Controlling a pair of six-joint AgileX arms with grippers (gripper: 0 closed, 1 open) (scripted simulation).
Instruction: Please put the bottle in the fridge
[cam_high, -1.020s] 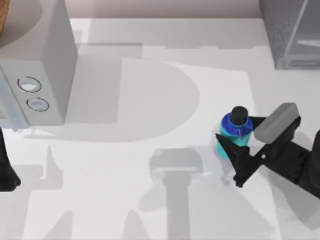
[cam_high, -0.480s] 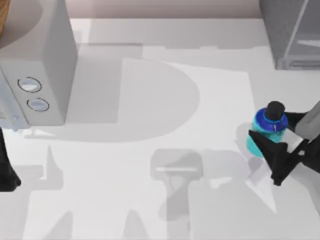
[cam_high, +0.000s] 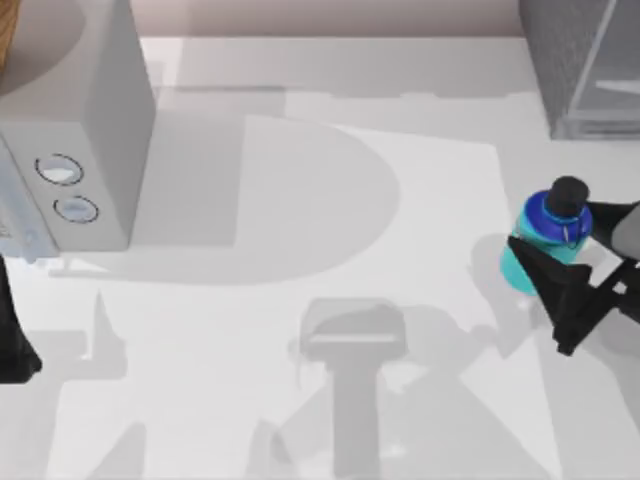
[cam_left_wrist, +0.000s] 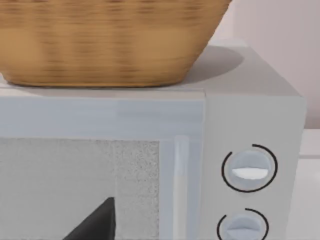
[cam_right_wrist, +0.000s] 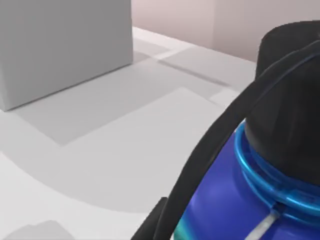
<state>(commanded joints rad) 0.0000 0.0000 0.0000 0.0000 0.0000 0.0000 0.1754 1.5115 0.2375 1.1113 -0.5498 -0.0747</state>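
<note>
At table's right, right jaws (cam_high: 562, 268) gripping bottle (cam_high: 545, 232)

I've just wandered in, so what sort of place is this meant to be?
Probably a simulated kitchen counter: a microwave-like box with two dials, a wicker basket on top, and a fridge at the back.

We see the bottle (cam_high: 541, 247) as smooth, glossy plastic, teal below a blue shoulder, with a matt black cap (cam_high: 568, 193); our right tool (cam_high: 560, 275) is matt black. The fridge (cam_high: 580, 60) looks speckled and rough with a glassy panel. The basket (cam_left_wrist: 107, 40) is woven wicker on the smooth grey box (cam_left_wrist: 250, 120), and the desk (cam_high: 300, 340) is matt white.
</note>
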